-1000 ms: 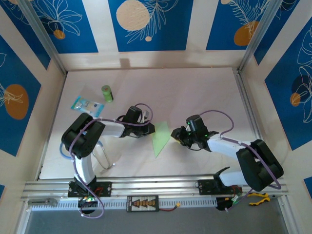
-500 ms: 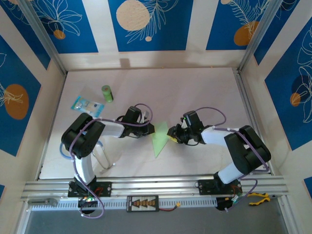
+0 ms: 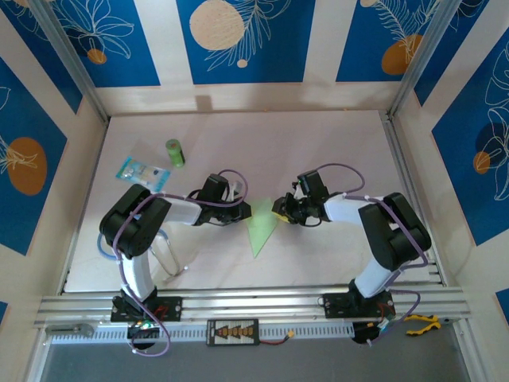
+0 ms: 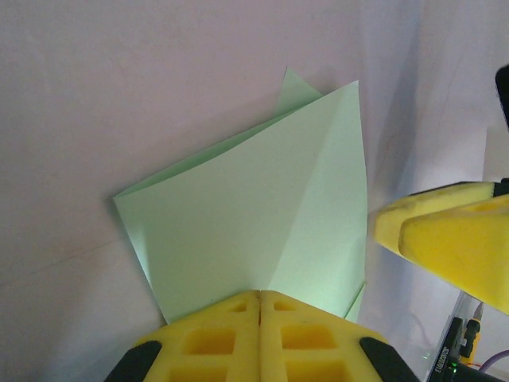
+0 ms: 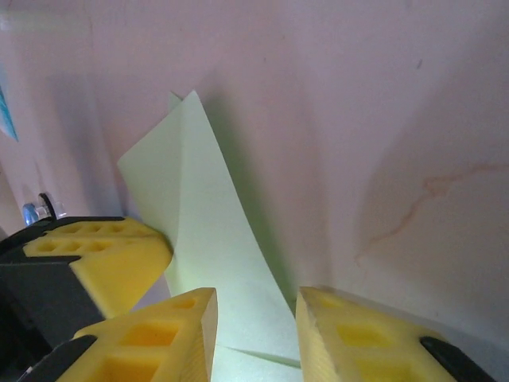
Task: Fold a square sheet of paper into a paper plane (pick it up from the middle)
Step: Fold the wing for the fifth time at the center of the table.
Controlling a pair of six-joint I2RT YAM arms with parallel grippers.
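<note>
Moved: right end effector (image 3: 280,211) has swung left to the thin pale-green paper sheet (image 3: 260,231), jaws parted.
Grip: left end effector (image 3: 246,212) clenched on its left corner.
Place: mid-counter (image 3: 334,151), between arms.
Progress: triangular folds made; dart shaping remains.

I see a pale, matte tabletop (image 3: 334,143). Near its centre rests the folded pale-green paper (image 3: 261,229), a triangle with its tip toward the near edge. In the far-left area sits a small green cylinder (image 3: 174,153). Near it, closer to me, a clear blue-printed packet (image 3: 143,170) lies flat. A faint brownish mark (image 5: 413,207) stains the surface.
</note>
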